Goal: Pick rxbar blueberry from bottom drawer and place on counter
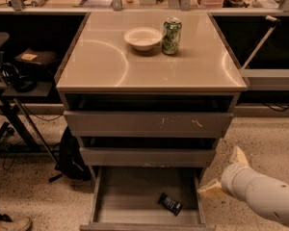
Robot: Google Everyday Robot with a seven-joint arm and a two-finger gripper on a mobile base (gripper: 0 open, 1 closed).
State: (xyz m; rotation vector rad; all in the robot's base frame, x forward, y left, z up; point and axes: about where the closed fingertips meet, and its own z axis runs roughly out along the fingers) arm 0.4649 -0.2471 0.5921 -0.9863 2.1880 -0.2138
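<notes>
rxbar blueberry (170,203) lies flat in the open bottom drawer (130,194), front-right. Gripper (225,173) hangs just right of the drawer, jaws apart, empty. Bar likely light, thin, slick wrapper; pinch across the narrow sides.

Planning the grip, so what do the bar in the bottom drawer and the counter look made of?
The rxbar blueberry: dark wrapper, probably thin plastic film. The counter: glossy beige, maybe laminate, showing curved reflections. The gripper hangs open beside the bottom drawer.
</notes>
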